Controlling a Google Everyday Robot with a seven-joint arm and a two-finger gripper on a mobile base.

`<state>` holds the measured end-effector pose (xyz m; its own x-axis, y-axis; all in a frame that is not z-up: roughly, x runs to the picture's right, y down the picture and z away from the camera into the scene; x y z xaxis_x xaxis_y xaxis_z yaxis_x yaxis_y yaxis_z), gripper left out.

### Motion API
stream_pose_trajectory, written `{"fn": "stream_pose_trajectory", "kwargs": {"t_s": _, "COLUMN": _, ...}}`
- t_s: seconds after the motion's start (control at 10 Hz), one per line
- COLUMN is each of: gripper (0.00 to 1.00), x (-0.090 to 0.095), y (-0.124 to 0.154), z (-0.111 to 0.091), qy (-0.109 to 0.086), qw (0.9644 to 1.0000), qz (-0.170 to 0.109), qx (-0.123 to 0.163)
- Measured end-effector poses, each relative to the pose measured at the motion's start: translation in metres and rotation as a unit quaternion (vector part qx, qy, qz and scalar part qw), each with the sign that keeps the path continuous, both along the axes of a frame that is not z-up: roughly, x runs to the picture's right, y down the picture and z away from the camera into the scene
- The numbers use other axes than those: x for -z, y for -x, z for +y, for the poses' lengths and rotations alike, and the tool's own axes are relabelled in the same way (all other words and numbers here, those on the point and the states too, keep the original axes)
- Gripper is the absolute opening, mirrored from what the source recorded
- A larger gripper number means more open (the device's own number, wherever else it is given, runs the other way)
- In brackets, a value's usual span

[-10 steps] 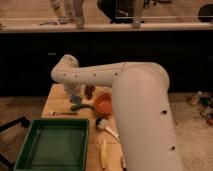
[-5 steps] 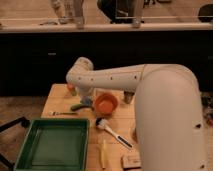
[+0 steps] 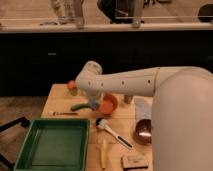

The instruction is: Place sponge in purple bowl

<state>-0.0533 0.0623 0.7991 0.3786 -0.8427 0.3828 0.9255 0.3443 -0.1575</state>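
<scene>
Green tray (image 3: 52, 145) near left on the wooden table (image 3: 59, 95). Centre: gripper (image 3: 94, 104), jaws closed, apparently pinching the blue-grey sponge (image 3: 93, 105), well above the table by the orange bowl (image 3: 109, 103). Brush (image 3: 112, 132) nearer. Purple bowl (image 3: 143, 132) near right, beside the white arm (image 3: 150, 85).

1. A light wooden bench (image 3: 59, 95) stands in the foreground, its top warmly lit.
2. Behind it runs a long dark cabinet front (image 3: 45, 65), shadowed.
3. A pale countertop ledge (image 3: 100, 27) caps the cabinet.
4. A speckled grey-brown carpet floor (image 3: 22, 107) shows at left.
5. Metal posts (image 3: 79, 12) rise above the ledge.
</scene>
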Motion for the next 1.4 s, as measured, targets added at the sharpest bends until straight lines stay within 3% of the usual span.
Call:
{"fn": "stream_pose_trajectory", "kwargs": {"t_s": 0.3, "gripper": 0.00, "x": 0.010, "y": -0.020, "z": 0.009, "qy": -0.005, "qw": 0.9996, "qz": 0.015, "qx": -0.022}}
{"fn": "stream_pose_trajectory", "kwargs": {"t_s": 1.2, "gripper": 0.00, "x": 0.010, "y": -0.018, "z": 0.009, "qy": -0.004, "qw": 0.9997, "qz": 0.014, "qx": -0.021}}
{"fn": "stream_pose_trajectory", "kwargs": {"t_s": 1.4, "gripper": 0.00, "x": 0.014, "y": -0.023, "z": 0.010, "qy": -0.007, "qw": 0.9992, "qz": 0.022, "qx": -0.033}}
